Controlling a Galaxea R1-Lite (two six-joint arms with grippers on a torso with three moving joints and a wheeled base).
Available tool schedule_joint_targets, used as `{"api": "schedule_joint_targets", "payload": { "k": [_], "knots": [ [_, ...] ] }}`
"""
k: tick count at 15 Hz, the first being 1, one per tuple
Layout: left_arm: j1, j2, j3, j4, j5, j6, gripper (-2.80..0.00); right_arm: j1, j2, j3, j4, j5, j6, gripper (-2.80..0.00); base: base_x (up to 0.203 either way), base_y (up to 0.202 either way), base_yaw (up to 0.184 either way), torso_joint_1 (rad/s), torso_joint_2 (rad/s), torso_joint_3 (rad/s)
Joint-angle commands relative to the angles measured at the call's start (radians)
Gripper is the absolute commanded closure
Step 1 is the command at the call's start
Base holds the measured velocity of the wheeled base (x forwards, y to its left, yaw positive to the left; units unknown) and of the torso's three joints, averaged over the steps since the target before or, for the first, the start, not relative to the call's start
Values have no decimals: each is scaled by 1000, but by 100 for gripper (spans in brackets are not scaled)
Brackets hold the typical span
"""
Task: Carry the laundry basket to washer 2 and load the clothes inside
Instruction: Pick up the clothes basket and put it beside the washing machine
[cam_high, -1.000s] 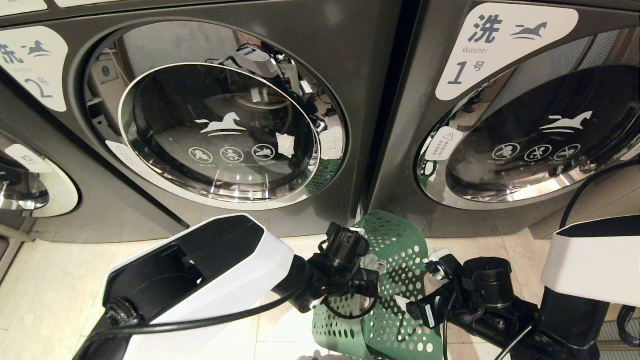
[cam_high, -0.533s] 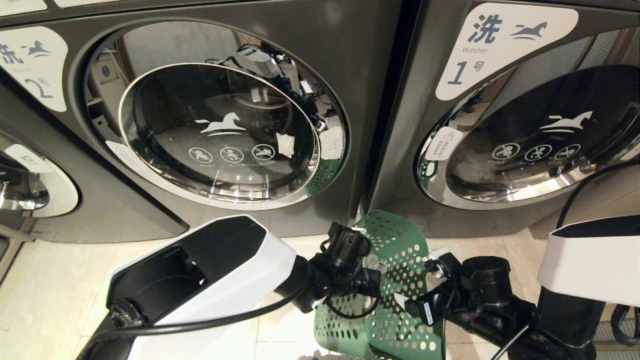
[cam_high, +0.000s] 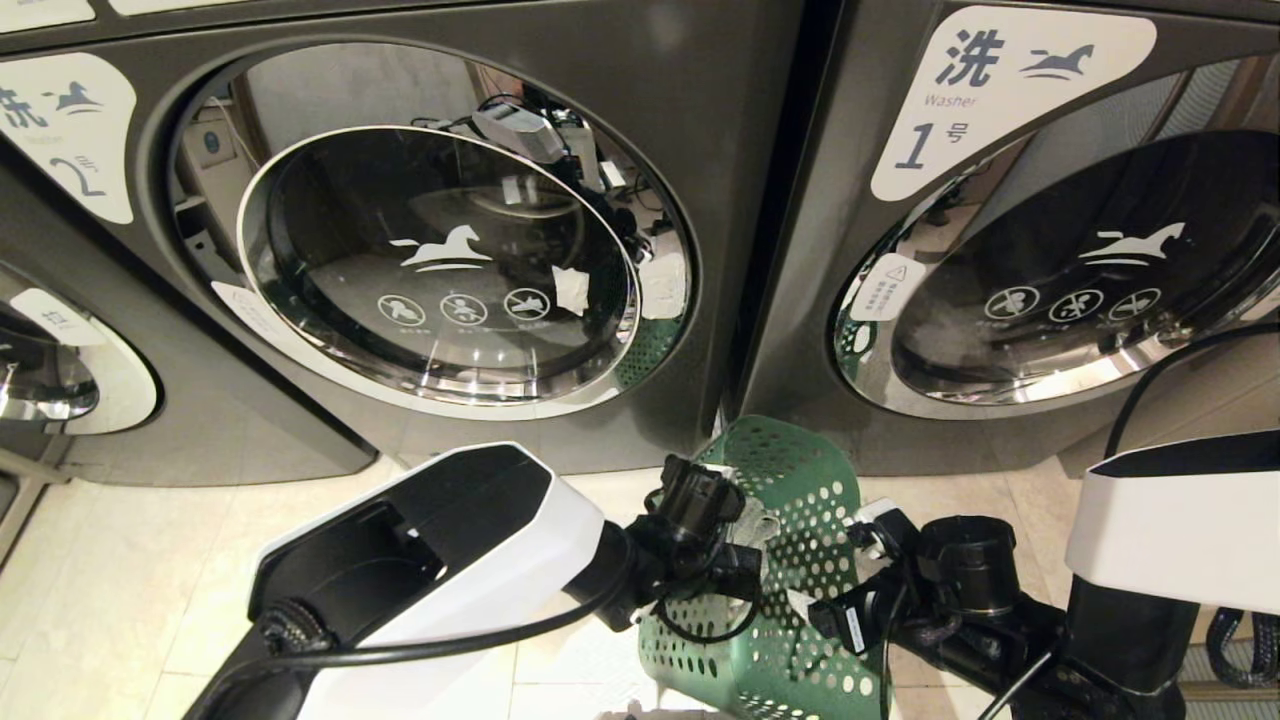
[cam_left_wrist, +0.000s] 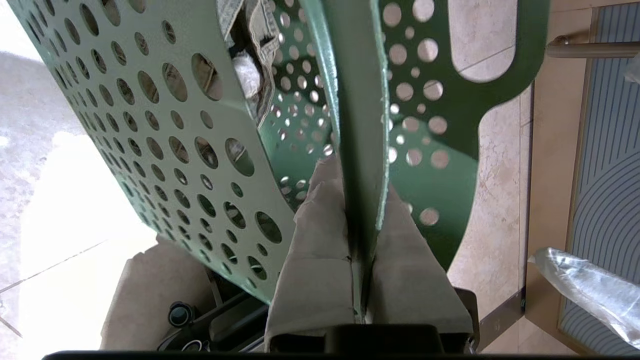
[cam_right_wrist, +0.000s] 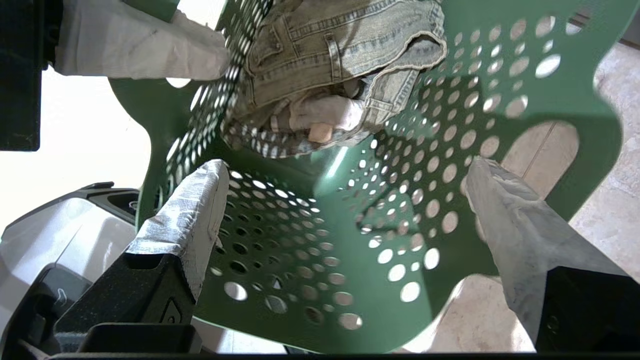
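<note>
Clamped tight on the rim of the laundry basket: the left gripper, one taped finger on each side of the thin green wall. Spread wide and holding nothing: the right gripper, with one taped finger over the perforated wall and the other finger near an oval handle slot, neither seen pressing on the plastic.

Seen from the head camera: basket low in the middle of the view, between the two wrists, over a pale tiled floor. Just in front of washer 2 and the neighbouring washer 1, close to the gap between both machines. Round glass door of washer 2 closed, with white horse logo on it.

Inside the basket: the clothes, a small bundle of faded denim-like fabric with seams and a paler whitish patch, lying against the perforated wall. Visible also from the left wrist camera as a small piece of cloth behind the holes.
</note>
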Motion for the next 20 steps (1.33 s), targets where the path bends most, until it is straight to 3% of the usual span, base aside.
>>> {"api": "schedule_joint_targets", "payload": {
  "k": [1,4,5,12,14,17,20],
  "knots": [
    [-1,7,0,-1,0,-2,0,0,13,-1,-11,1,-1,-280,0,0,0,0,0,0],
    [-1,5,0,-3,1,-2,0,0,33,4,-53,-1,-2,-280,0,0,0,0,0,0],
    [-2,6,-2,-3,1,-2,-280,0,33,4,-53,-1,-1,-280,0,0,0,0,0,0],
    [-6,19,-1,17,104,30,-280,0,45,5,-64,-1,0,-280,0,0,0,0,0,0],
    [-6,20,-1,75,194,103,-280,0,45,10,-65,-1,1,-280,0,0,0,0,0,0],
    [-6,32,-5,100,384,213,-280,0,45,13,-67,-1,2,-280,0,0,0,0,0,0],
    [5,17,0,104,443,222,-280,-1,49,30,-92,-1,2,-280,0,0,0,0,0,0]
  ]
}}
